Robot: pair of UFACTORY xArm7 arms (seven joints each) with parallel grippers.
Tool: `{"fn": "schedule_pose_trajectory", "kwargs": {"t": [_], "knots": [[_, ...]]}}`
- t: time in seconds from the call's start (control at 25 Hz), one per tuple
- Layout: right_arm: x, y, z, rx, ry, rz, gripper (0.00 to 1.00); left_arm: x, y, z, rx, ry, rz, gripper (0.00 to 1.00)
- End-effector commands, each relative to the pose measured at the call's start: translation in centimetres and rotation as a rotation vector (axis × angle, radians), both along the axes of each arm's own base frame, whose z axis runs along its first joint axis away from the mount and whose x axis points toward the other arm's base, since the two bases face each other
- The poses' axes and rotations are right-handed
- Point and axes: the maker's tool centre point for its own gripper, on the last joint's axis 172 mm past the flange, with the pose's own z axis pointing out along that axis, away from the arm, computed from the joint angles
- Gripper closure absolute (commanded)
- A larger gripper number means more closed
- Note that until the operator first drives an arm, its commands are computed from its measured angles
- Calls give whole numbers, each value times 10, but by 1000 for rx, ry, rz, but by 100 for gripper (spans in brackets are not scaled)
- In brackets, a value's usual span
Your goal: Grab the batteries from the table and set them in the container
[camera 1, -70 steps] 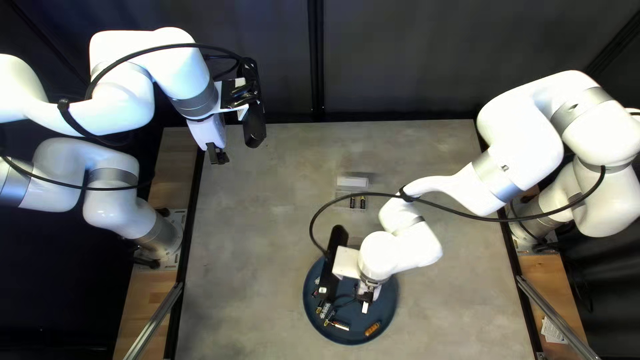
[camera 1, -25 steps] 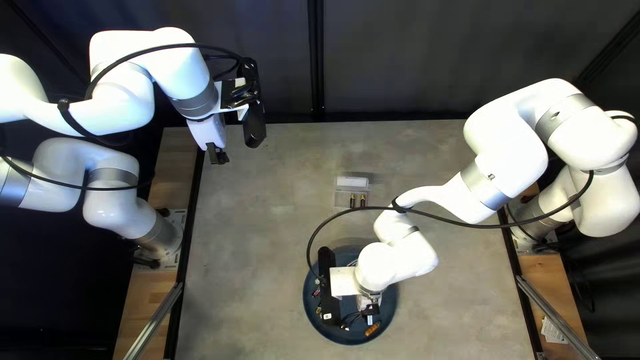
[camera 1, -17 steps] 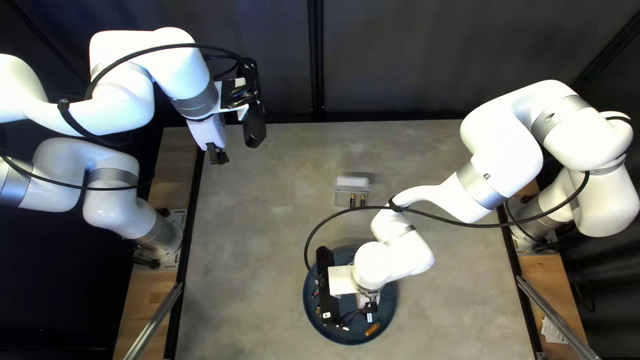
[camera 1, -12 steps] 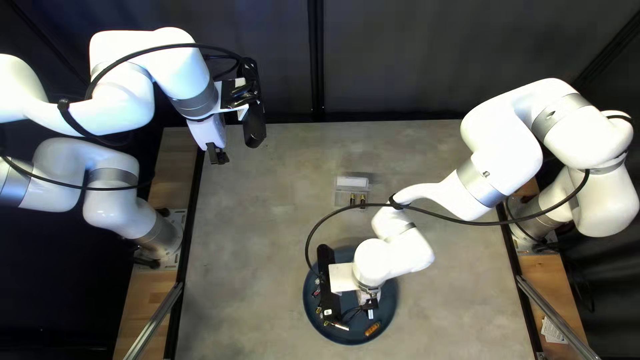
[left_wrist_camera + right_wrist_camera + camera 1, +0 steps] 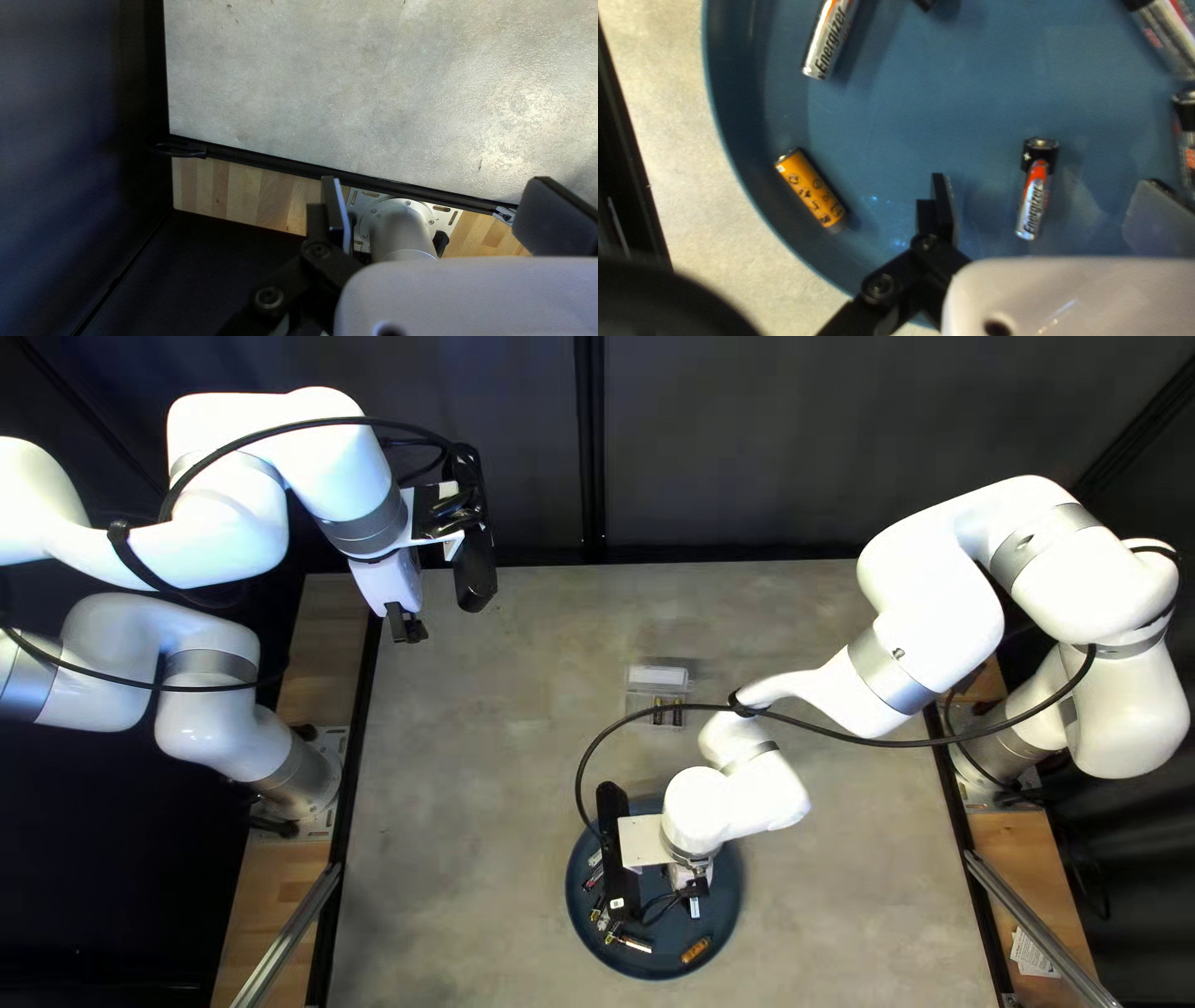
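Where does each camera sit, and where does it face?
Top left view: above the table's near edge, slanting down; shows my left arm and right arm.
Left wrist view: on my left wrist, along my open left gripper, toward that arm's base.
Right wrist view: on my right wrist, along my open right gripper, into the blue tray.
Top left and right wrist views share the tray and orange battery.
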Motion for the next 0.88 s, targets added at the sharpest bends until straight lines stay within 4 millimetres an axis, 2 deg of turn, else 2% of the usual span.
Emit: {"fn": "schedule_pose_trajectory", "kwargs": {"t": [0.04,0.28,0.44,0.52,0.6,0.68,0.88], "knots": [[1,3,4,-17,-9,1,100,0,0,0,0,0,0,0],[1,5,35,-77,-32,-40,100,0,0,0,0,0,0,0],[1,4,76,-115,-35,-101,100,0,0,0,0,0,0,0],[0,0,84,-116,-28,-129,100,0,0,0,0,0,0,0],[-2,-7,83,-104,-26,-168,100,0,0,0,0,0,0,0],[-4,-16,81,-81,-36,-240,100,0,0,0,0,0,0,0],[-2,-37,93,-64,-51,-478,100,0,0,0,0,0,0,0]]}}
